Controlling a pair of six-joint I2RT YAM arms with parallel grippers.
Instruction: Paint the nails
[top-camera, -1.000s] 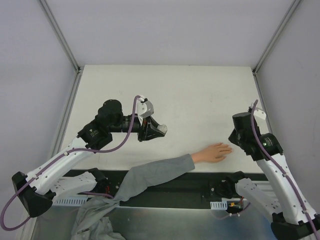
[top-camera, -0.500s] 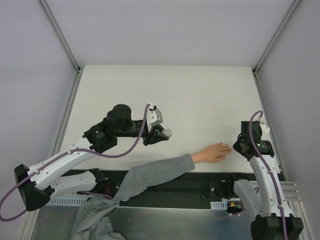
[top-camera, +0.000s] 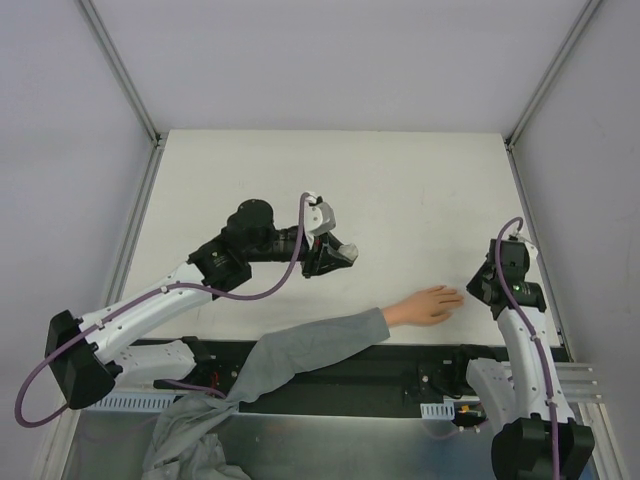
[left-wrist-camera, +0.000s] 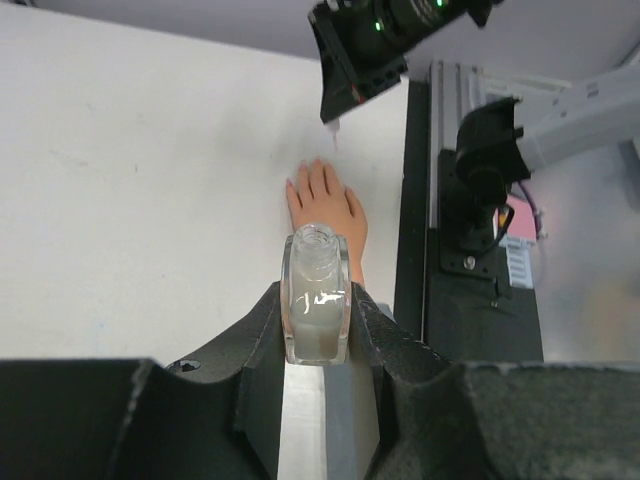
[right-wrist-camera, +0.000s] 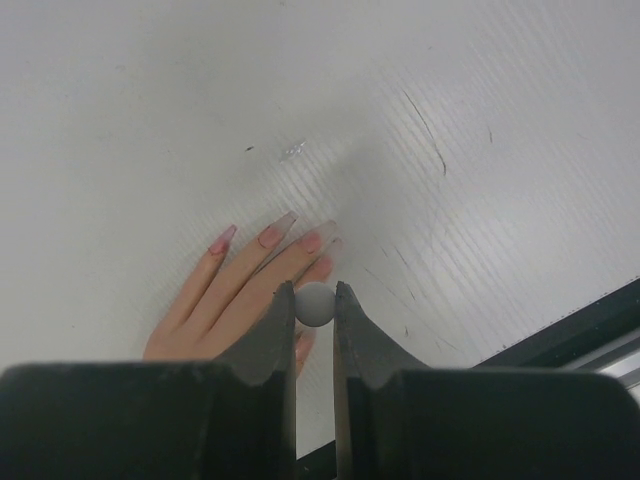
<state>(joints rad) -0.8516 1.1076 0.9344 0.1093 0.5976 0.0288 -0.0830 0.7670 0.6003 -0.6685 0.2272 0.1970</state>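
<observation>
The pale peach hand with a grey sleeve lies flat at the table's near edge. Its long, pinkish nails show in the right wrist view, just beyond my right gripper. That gripper is shut on a small grey round cap above the fingertips. From above, my right gripper stands just right of the hand. My left gripper is shut on a small clear glass bottle, open neck up, left of and beyond the hand.
The white table ends at a black rail along the near edge. Metal frame posts run up both back corners. The right arm's black wrist hangs over the fingertips in the left wrist view.
My left arm has carried the bottle to the right, closer to the hand. My right arm has drawn in and turned steeper beside the fingertips.
</observation>
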